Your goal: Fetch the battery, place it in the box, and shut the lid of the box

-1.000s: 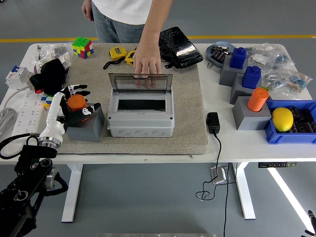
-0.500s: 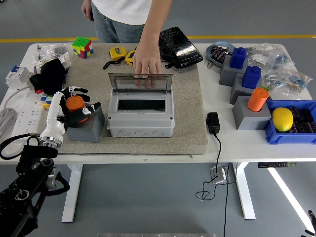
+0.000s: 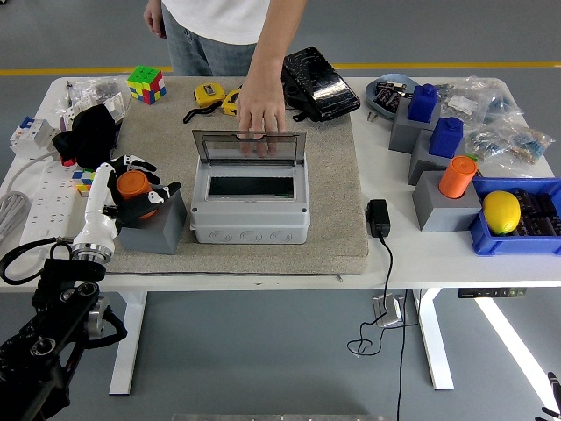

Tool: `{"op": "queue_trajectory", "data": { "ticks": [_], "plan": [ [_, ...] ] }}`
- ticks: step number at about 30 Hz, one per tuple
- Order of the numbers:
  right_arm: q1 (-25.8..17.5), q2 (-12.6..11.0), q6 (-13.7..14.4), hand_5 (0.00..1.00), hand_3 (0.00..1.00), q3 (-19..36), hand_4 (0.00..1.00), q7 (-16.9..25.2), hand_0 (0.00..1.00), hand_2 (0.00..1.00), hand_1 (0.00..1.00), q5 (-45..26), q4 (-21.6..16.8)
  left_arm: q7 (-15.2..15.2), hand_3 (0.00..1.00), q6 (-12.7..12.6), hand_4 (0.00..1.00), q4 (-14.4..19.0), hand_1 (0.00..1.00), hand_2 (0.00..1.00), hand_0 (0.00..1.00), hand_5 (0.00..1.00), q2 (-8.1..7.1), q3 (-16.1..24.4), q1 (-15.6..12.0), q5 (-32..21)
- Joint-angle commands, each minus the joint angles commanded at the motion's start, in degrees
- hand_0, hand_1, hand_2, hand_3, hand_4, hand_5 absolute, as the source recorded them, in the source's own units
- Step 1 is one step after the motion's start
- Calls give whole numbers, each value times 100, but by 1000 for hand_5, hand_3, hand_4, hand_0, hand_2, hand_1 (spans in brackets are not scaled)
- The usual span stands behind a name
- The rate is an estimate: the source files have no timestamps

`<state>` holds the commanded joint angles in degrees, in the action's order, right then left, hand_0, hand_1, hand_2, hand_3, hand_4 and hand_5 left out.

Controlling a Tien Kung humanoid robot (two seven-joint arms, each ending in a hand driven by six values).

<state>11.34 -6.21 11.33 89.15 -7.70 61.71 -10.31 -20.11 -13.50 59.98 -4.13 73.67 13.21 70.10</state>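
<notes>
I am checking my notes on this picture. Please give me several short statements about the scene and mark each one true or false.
1. The left hand is closed around the orange battery on the grey block. True.
2. The lid of the grey box is closed. False: it stands open, and a person's hand holds its top edge.
3. A yellow lemon lies in the blue bin at the right. True.
4. The colour cube lies inside the box. False: it sits at the table's far left corner.
5. A second orange battery stands on a grey block at the right. True.
</notes>
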Motion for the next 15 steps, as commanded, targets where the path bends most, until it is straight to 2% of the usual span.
{"op": "queue_trajectory", "data": {
  "ticks": [1, 2, 7, 8, 13, 14, 15],
  "plan": [
    [3, 0, 1, 998, 787, 4, 998, 1, 816, 730, 754, 0, 0, -6, 259, -11, 998, -3, 279, 272, 228, 2, 2, -7, 2, -9],
    [4, 1, 0, 998, 787, 6, 998, 1, 816, 730, 754, -1, 0, -11, 207, -21, 998, -5, 217, 221, 178, 2, 4, -12, 3, -15],
    [3, -2, 0, 998, 787, 17, 998, -2, 816, 730, 754, 1, 0, -48, 207, -98, 998, -23, 217, 221, 178, 2, 14, -15, 16, -48],
    [3, -2, 0, 998, 787, 14, 998, -2, 815, 730, 753, -2, 0, -57, 150, -117, 998, -27, 151, 172, 122, 5, 16, -18, 15, -58],
    [5, -5, 2, 998, 787, 0, 998, 0, 815, 730, 753, -15, 0, -121, 150, -230, 998, -58, 151, 172, 122, 5, 27, -30, 13, -146],
    [5, -4, 1, 998, 787, -3, 998, 1, 815, 730, 754, -16, 0, -133, 79, -251, 982, -63, 59, 85, 60, 30, 29, -28, 14, -164],
    [6, -4, 0, 998, 787, -6, 998, 0, 815, 730, 754, -16, 0, -143, 79, -271, 982, -66, 59, 85, 60, 30, 31, -28, 15, -178]
  ]
}}
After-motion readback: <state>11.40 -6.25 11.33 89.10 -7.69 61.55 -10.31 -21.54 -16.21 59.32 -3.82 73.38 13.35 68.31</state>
